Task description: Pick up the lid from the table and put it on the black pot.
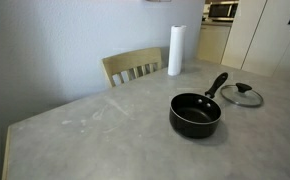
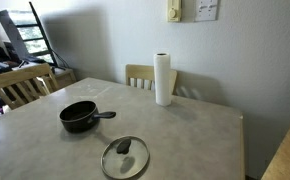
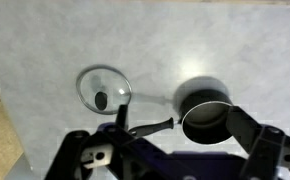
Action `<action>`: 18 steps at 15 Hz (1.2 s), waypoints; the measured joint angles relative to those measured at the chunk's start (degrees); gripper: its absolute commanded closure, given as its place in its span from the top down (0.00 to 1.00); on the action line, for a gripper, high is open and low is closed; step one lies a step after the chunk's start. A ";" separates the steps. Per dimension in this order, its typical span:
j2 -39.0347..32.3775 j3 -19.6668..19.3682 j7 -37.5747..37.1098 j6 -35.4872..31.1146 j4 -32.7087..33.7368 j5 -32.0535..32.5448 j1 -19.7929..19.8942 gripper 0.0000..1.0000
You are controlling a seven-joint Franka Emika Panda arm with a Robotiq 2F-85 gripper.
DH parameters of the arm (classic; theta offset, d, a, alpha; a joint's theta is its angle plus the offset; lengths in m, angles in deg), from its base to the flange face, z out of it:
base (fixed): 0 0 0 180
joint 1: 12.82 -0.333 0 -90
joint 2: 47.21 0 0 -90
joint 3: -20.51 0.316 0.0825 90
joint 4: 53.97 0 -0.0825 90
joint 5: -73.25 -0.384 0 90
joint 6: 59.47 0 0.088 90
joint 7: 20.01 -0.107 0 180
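The clear glass lid with a metal rim and dark knob lies flat on the grey table, just beyond the end of the black pot's handle. It also shows in an exterior view and in the wrist view. The black pot stands upright and uncovered on the table, seen in another exterior view and in the wrist view. My gripper shows only in the wrist view. It is open and empty, high above the table, over the pot and its handle.
A white paper towel roll stands near the table's edge, also in an exterior view. A wooden chair is pushed against that edge. Another chair stands at a further side. The table edge shows in the wrist view.
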 measured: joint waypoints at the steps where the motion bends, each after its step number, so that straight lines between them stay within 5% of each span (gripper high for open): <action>1: -1.50 0.00 -0.66 -2.90 -0.01 0.52 0.52 1.00; 10: -19.81 -1.59 -3.28 -25.02 -0.02 1.00 7.66 1.00; 18: -24.33 -0.99 -4.76 -27.96 0.24 1.97 9.80 1.00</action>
